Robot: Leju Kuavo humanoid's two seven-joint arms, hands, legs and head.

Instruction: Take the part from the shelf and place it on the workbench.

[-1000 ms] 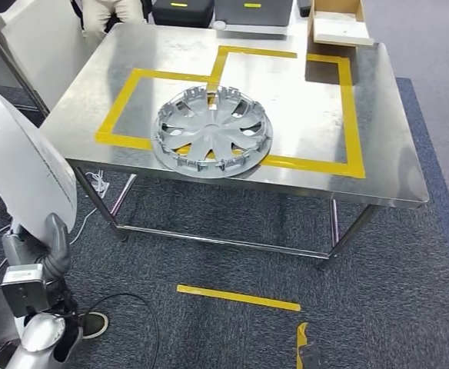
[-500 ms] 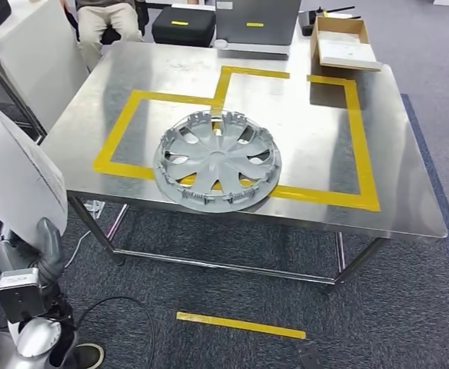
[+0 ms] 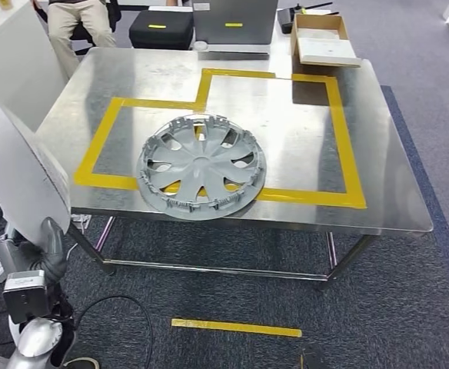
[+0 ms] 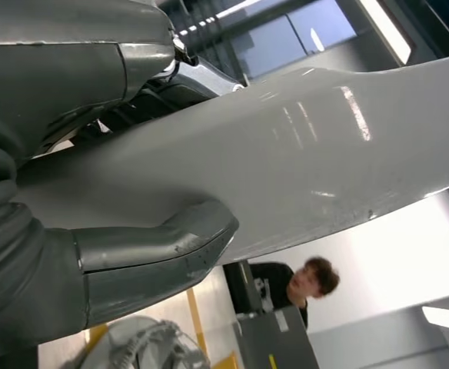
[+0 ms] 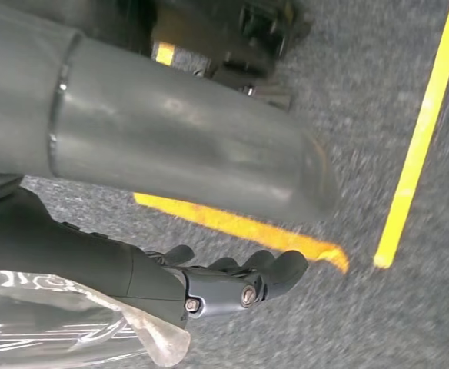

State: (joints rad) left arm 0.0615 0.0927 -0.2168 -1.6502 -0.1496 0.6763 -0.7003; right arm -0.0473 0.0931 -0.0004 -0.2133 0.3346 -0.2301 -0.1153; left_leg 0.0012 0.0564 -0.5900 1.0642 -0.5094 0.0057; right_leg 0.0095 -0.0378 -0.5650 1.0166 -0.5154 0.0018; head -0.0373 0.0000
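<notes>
White panel [image 3: 19, 169] gripped in left hand [image 3: 45, 246], thumb and fingers clamped on its edge, beside front-left corner of workbench [image 3: 384, 192]. Pick-up from shelf judged complete; placement not yet done. Right hand [image 5: 234, 284] hangs over carpet, fingers extended, holding nothing. Hubcap [image 3: 201, 165] already lies near front edge, across yellow tape [image 3: 341, 138]. Remaining: lower panel onto bare steel, release.

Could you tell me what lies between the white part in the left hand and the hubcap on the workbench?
In the head view, between the white part held by the left hand and the hubcap lie only bare steel workbench top and a strip of yellow tape.
</notes>
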